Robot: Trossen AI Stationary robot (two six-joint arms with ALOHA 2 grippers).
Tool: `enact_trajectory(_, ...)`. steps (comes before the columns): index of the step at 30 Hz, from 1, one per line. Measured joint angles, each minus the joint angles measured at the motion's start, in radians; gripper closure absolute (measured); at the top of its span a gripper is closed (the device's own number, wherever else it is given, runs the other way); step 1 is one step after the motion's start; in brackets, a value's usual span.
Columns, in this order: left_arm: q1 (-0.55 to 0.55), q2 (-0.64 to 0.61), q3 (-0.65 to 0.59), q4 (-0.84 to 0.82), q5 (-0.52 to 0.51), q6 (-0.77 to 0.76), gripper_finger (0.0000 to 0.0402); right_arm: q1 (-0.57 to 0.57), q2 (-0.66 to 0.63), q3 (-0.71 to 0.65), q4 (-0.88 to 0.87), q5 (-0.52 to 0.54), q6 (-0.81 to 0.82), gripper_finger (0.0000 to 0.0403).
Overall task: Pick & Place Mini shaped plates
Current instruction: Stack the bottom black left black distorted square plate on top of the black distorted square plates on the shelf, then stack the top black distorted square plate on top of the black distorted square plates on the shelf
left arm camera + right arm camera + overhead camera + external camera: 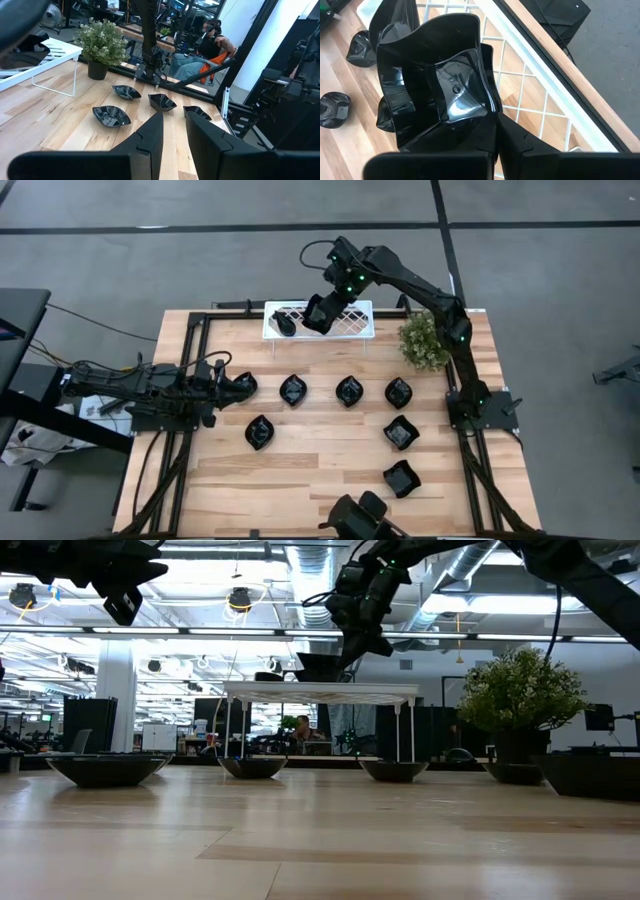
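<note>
No readable writing, glossy black plates (349, 391), perhaps unbranded

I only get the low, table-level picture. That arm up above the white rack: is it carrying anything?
Observer: Yes. Its wrist camera shows the right gripper shut on a square black plate.
Operator: Is anything lying on the rack?
Observer: From above, one black plate lies near the left end of the white rack.
Operator: And the other arm?
Observer: The left gripper is at the table's left side, at the end of a row of plates.
</note>
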Motion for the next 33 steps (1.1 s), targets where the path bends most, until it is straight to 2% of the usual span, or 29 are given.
enact_trajectory(14, 0.000, 0.000, 0.000, 0.000, 0.000, 0.001, 0.0315, 0.001, 0.000, 0.000, 0.000, 0.000, -0.016, 0.0350)
enact_trajectory(25, 0.000, 0.000, 0.000, -0.001, 0.000, 0.001, 0.0315, 0.001, -0.009, 0.000, -0.009, 0.001, -0.026, 0.0336)
enact_trajectory(33, 0.000, 0.000, 0.000, -0.001, 0.000, 0.005, 0.0315, 0.033, -0.039, 0.075, -0.166, 0.008, -0.103, 0.0340)
